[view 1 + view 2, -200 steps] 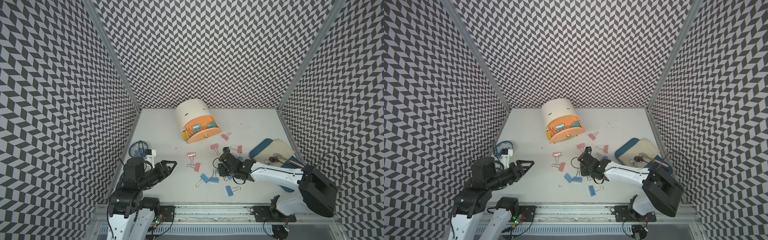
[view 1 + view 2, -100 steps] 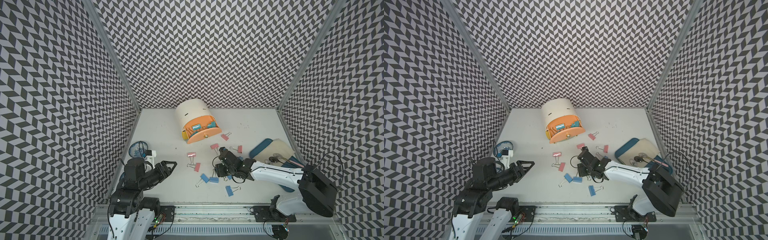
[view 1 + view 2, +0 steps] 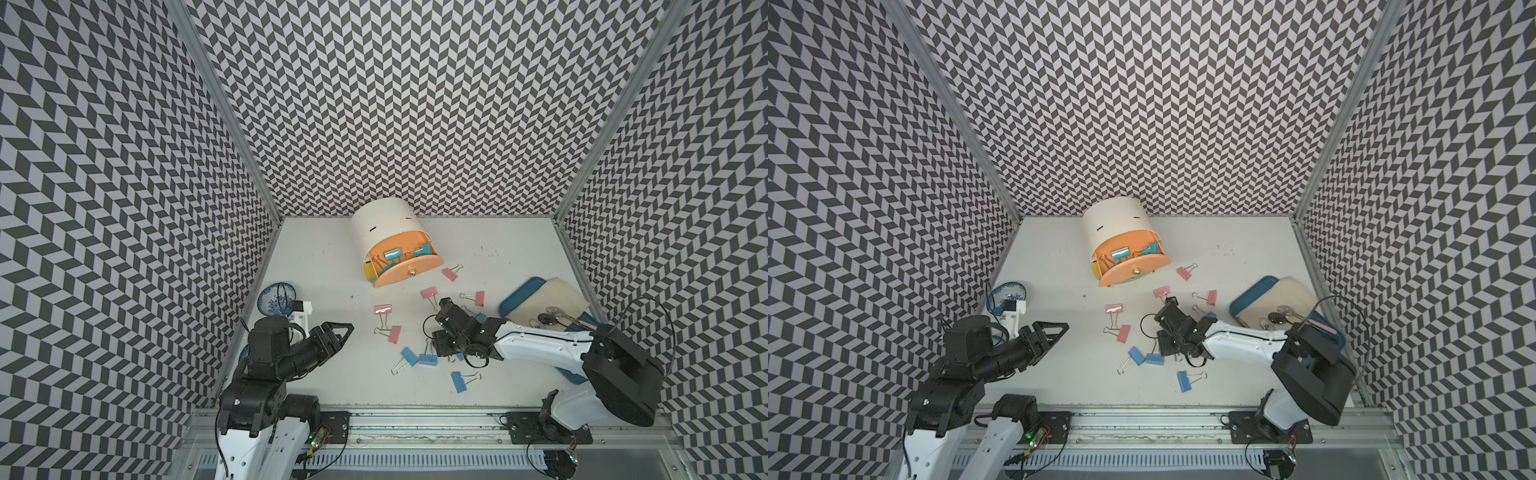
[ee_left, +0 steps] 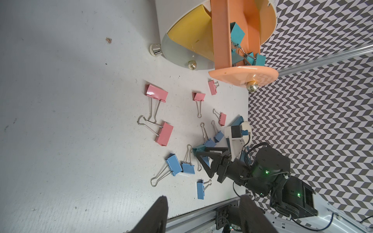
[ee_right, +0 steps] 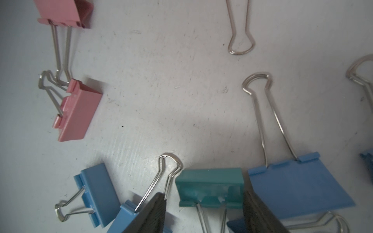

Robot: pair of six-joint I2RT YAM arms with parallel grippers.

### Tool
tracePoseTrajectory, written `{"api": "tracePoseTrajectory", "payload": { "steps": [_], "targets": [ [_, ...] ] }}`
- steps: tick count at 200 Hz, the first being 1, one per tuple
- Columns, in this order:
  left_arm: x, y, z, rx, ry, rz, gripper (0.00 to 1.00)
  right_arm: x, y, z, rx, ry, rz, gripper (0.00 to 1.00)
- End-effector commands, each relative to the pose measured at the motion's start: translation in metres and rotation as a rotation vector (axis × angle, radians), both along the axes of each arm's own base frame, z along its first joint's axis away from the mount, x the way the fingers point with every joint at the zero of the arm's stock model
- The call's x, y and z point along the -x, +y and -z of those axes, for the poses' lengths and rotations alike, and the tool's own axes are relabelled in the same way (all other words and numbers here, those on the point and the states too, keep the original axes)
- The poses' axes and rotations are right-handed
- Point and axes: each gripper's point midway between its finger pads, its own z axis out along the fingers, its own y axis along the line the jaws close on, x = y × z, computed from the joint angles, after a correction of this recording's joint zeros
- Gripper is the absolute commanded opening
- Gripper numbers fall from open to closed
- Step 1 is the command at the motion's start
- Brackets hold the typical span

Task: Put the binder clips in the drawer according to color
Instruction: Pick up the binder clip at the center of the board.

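In both top views, pink and blue binder clips [image 3: 394, 333] lie strewn on the white desk [image 3: 511, 257] before the open orange drawer [image 3: 390, 276]. Left wrist view: left gripper [image 4: 203, 201] apart, empty. Right wrist view: right gripper [image 5: 201, 193] spread astride a teal binder clip [image 5: 210, 181].

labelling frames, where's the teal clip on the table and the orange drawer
teal clip [image 5: 210, 186]: right wrist view, on its body
orange drawer [image 3: 395, 276]: in a top view, on its front panel

Both top views stare down from high up front at the whole bench [image 3: 519, 257]; the left wrist camera looks across it, the right peers close.
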Motion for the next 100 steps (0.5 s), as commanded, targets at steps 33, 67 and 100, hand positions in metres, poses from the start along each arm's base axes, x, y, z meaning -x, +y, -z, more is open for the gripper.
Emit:
{"api": "tracePoseTrajectory", "payload": {
  "steps": [33,67,100],
  "targets": [
    [-0.001,0.002,-0.002,-0.007,-0.016,-0.006,0.6,-0.014,-0.005,0.001,0.055,-0.041,-0.002,0.67],
    [-0.002,0.002,-0.002,-0.011,-0.018,-0.003,0.6,-0.015,0.004,0.0,0.039,-0.041,-0.044,0.67],
    [-0.002,0.002,-0.002,-0.012,-0.02,-0.003,0.6,-0.016,0.01,-0.006,0.012,-0.052,-0.063,0.68]
  ]
}}
